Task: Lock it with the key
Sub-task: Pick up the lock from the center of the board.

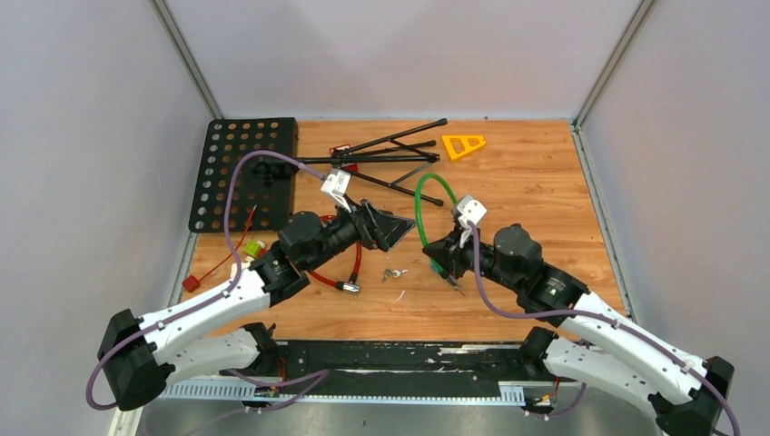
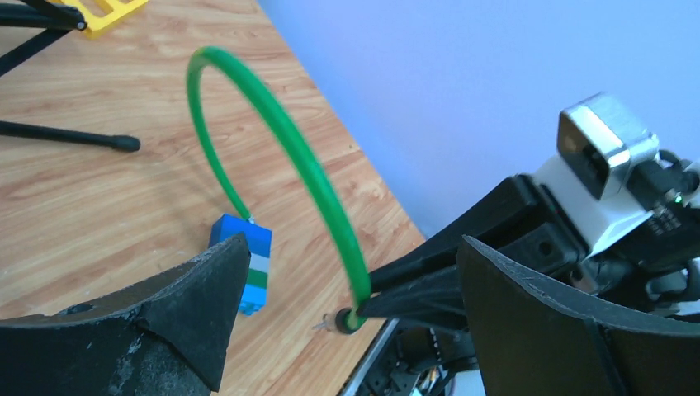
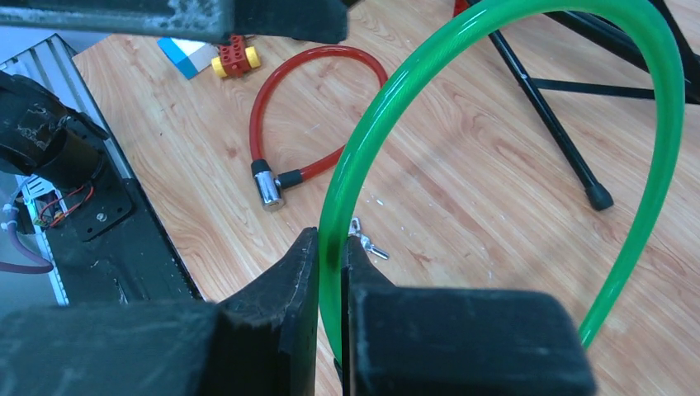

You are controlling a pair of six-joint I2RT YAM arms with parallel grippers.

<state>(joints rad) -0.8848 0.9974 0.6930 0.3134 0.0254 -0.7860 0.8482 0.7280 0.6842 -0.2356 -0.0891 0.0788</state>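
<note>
One black perforated board (image 1: 243, 173) lay at the far left of the table (image 1: 527, 191), with a few toy bricks (image 1: 252, 247) by its near corner, too small to count. There were two cable locks. The red cable lock (image 1: 338, 282) lay loose on the wood, its loop partly hidden under the left arm. The left fingers (image 2: 190, 322) were spread fully apart and held nothing; their wrist camera showed the green loop framed between them, untouched. Behind them lay one folded black stand (image 1: 390, 150). One small bunch of keys (image 1: 393, 272) rested on the table between the two arms; the number of keys was hard to make out. The green cable lock (image 1: 434, 204) arched up at centre. One end ran into a blue, white and green block (image 2: 248, 264), partly covered by a left finger. The right fingers (image 3: 272, 313) were clenched on the cable near its other end. One yellow triangle (image 1: 463, 145) lay at the back.
</note>
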